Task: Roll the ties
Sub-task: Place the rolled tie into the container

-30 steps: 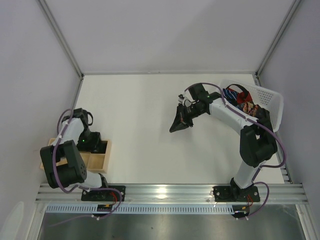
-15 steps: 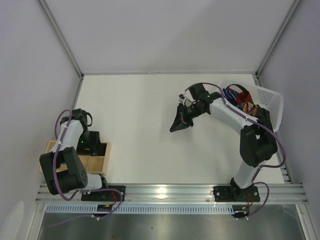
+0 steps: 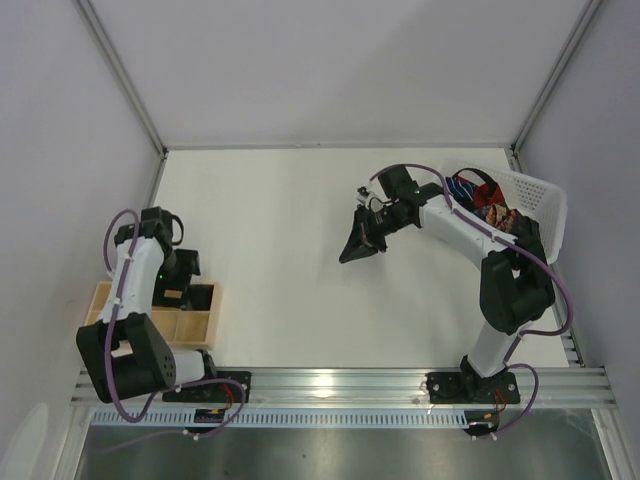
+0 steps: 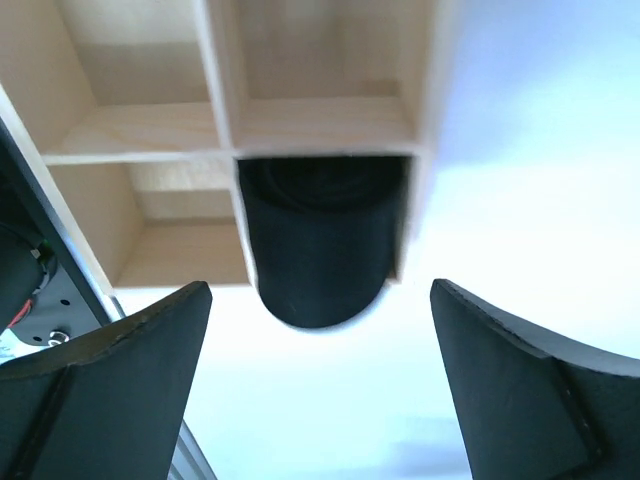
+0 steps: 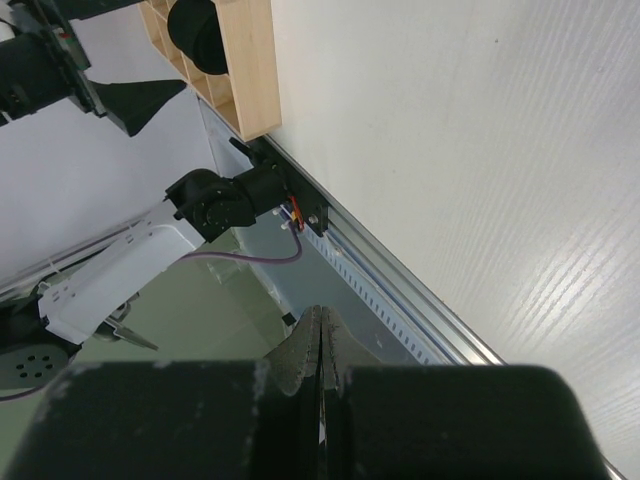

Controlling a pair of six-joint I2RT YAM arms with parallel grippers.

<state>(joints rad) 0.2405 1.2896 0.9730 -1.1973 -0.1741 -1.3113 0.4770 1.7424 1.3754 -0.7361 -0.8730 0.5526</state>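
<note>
Where the table (image 3: 270,200) reaches its near left corner, a divided wooden box (image 3: 200,325) sits close to the left wall (image 3: 60,150) and the near rail (image 3: 340,382); a plain black tie (image 4: 320,250), rolled into a cylinder, stands in one of the box's outer compartments, on the side facing the open table; the left gripper (image 4: 320,300) hovers over that roll with its jaws spread wide, one either side of it and neither touching it; a broad bare stretch of table lies between the box and the right gripper (image 3: 348,255), which hangs over mid-table with its jaws pressed together on nothing; by the right wall (image 3: 600,150), at the far corner, a white lattice basket (image 3: 545,215) holds a blue-white striped tie (image 3: 462,187), a red tie (image 3: 487,192) and a brown patterned tie (image 3: 500,215) in a heap, well apart from both pairs of jaws.
</note>
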